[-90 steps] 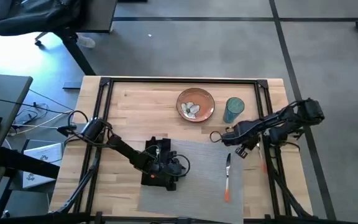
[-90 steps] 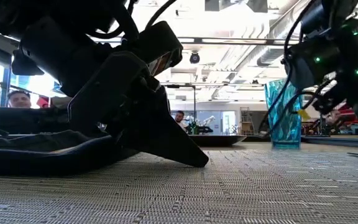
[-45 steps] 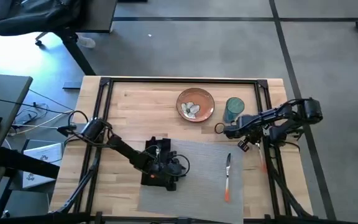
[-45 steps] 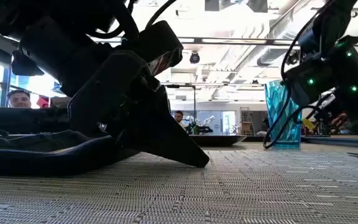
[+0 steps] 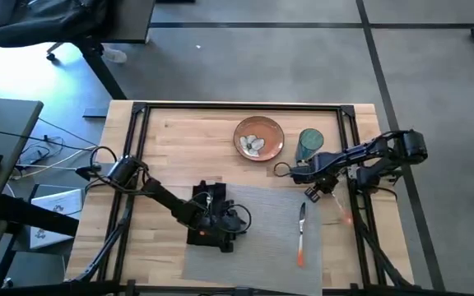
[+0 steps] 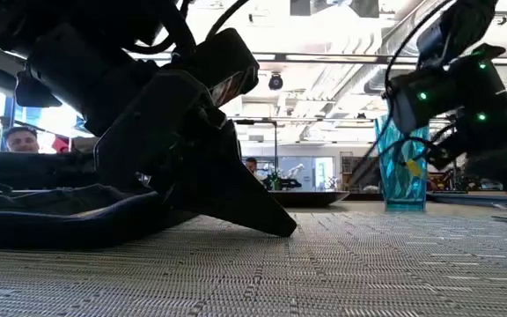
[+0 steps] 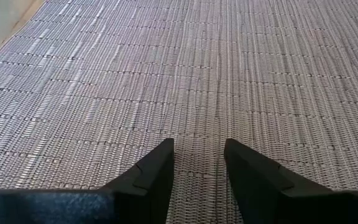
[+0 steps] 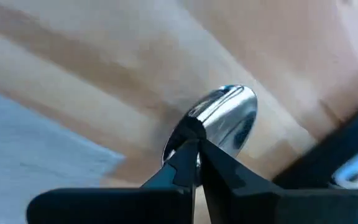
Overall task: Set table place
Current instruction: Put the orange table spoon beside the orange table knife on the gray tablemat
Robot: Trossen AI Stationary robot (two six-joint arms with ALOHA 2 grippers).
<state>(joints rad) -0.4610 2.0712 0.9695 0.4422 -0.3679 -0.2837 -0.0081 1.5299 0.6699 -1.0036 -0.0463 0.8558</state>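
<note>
Even daylight falls on the light butcher-block wooden table [image 5: 179, 140], with a bright patch on the floor beyond its far left corner. Ceiling lights glare in the low view, silhouetting the arms. The table behind the shiny metal spoon bowl [image 8: 225, 118] is motion-blurred.

Two dark arms [image 5: 159, 196], looped black cables, green LEDs [image 6: 422, 96].

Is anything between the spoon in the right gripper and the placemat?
Nothing visible. The right gripper holds the spoon over bare table beside the placemat. An orange-handled utensil lies on its right side; the left gripper rests on its left.
</note>
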